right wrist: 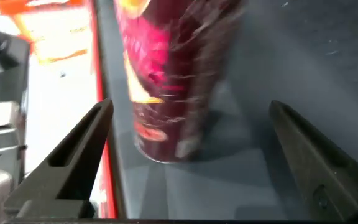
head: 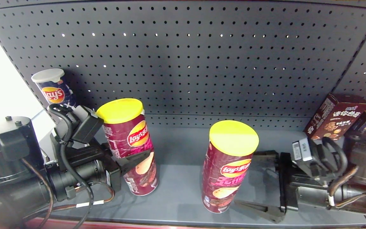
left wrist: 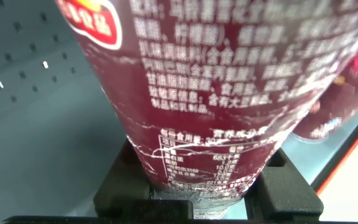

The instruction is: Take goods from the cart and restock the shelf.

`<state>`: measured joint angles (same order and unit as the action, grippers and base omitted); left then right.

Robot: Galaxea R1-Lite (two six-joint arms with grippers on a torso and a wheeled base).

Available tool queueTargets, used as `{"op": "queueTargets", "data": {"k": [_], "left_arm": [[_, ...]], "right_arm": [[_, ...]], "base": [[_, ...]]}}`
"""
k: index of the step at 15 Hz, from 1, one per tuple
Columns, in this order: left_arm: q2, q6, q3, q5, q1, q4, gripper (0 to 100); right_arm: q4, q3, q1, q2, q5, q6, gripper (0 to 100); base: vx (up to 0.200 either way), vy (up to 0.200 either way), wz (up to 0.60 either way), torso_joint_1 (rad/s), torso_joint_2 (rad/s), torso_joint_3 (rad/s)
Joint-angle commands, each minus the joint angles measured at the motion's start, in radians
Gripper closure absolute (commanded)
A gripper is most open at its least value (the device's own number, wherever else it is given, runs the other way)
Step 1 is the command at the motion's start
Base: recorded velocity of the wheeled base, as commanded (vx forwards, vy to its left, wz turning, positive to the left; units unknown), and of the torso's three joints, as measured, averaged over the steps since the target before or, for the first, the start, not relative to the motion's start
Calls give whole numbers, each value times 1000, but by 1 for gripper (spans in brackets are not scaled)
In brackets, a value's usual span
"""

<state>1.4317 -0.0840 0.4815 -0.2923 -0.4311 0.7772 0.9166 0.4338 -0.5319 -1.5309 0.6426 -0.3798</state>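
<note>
Blue can (head: 53, 90): you see a round red-and-yellow logo on its side.
Left maroon can (head: 129, 143): the same kind of logo; the left wrist view shows you dense white characters and a boxed table.
Right maroon can (head: 229, 168): logo above pink characters.
Brown box (head: 335, 116): white characters.

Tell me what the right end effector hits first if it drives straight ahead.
The upright yellow-lidded chip can on the shelf, straight ahead of the right end effector and centred between its open jaws; how near is hard to judge.
</note>
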Motion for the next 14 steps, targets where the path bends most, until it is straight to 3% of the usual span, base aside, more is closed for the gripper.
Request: {"op": "queueTargets", "data": {"k": [1,3,7,9,11,14], "left_arm": [[-2,1,-7,1,-2,2,100],[0,3,0,1,0,2,100],[1,1,-3,13,0,2,100],[1,1,5,15,0,2,100],[0,1,5,33,-2,4,100],[-2,-2,5,53,-8,4,100]], "right_arm": [[-1,-27,21,120,0,1,0],[-2,-37,43,198,-12,2,0],[-53,-26,102,403,-271,2,0],[-153,-41,102,525,-406,2,0],[-329,-99,98,729,-630,1,0],[-627,-173,110,1060,-699,1,0]], "base": [[0,0,0,0,0,0],[0,0,0,0,0,0],[0,0,0,0,0,0],[0,0,0,0,0,0],[0,0,0,0,0,0],[0,0,0,0,0,0]]}}
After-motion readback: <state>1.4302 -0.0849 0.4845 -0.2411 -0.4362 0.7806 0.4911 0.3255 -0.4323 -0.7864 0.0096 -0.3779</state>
